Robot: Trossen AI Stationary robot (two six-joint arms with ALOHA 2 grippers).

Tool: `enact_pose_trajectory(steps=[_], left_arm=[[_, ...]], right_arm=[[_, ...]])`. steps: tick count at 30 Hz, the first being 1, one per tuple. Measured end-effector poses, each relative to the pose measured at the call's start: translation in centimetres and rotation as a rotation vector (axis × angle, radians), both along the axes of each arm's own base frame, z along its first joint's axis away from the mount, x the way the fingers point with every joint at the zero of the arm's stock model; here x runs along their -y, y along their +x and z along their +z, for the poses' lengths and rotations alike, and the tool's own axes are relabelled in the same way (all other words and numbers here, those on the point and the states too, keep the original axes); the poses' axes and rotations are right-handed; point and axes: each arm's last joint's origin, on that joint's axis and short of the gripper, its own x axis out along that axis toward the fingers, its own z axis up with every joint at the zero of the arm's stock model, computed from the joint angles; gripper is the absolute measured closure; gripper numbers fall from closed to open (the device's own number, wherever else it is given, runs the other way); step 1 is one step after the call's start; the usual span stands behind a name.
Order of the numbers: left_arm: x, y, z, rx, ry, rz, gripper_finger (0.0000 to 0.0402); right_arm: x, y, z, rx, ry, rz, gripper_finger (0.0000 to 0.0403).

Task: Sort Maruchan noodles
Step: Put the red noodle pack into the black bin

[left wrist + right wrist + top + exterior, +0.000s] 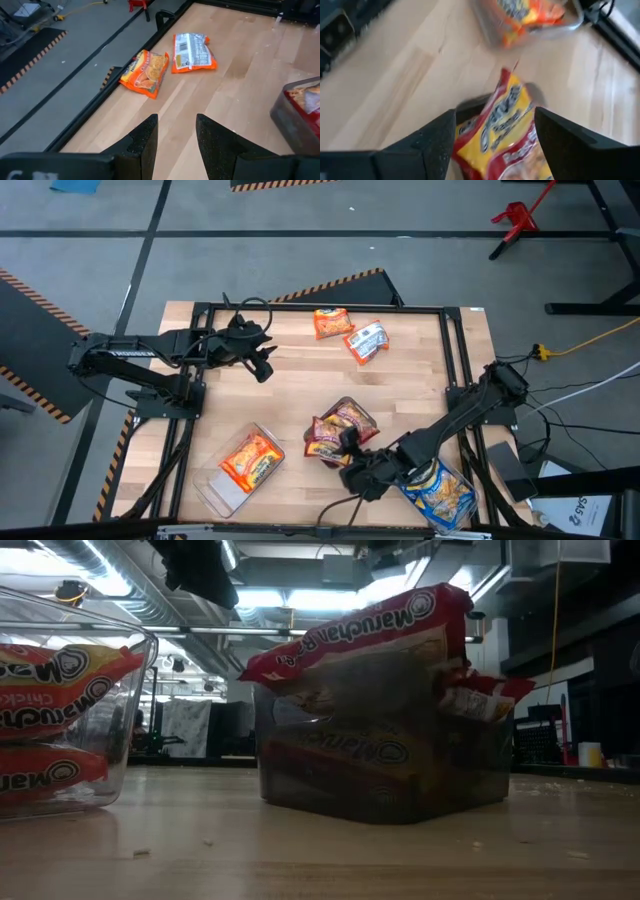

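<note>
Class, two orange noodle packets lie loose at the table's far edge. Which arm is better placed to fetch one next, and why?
Probably the left. The left gripper hangs open, empty, near the orange packets, which show in its wrist view. The right gripper is across the table over the dark red packets' tray.

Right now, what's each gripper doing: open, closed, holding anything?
Left gripper: open, empty, above bare table short of the two loose orange packets.
Right gripper: open, empty, fingers above the dark red packets in their tray.
</note>
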Motion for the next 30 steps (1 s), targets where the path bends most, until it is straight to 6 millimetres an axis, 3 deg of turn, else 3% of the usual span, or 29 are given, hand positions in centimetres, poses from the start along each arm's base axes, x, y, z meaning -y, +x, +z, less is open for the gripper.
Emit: enact_pose_trajectory(steps=[4, 7, 17, 26, 30], left_arm=[[0.1, -0.1, 0.1, 0.018, -0.037, -0.015, 0.0274], [0.2, -0.6, 0.5, 0.046, -0.050, -0.032, 0.0274], [0.9, -1.6, 1.2, 0.094, -0.072, -0.057, 0.0274], [1.3, -2.2, 0.5, 0.019, -0.113, -0.047, 0.0274], [1.3, -2.3, 0.5, 0.018, -0.118, -0.043, 0.0274]], right_arm=[[-0.1, 0.9, 1.9, 0.087, 0.002, 0.021, 0.0153], [0.5, 1.8, 2.1, 0.127, 0.016, 0.010, 0.0161], [4.8, 5.9, -2.2, 0.000, 0.041, -0.077, 0.0171], [8.2, 6.3, -3.2, -0.050, -0.076, -0.277, 0.0171], [8.3, 6.2, -3.2, -0.064, -0.082, -0.276, 0.0171]])
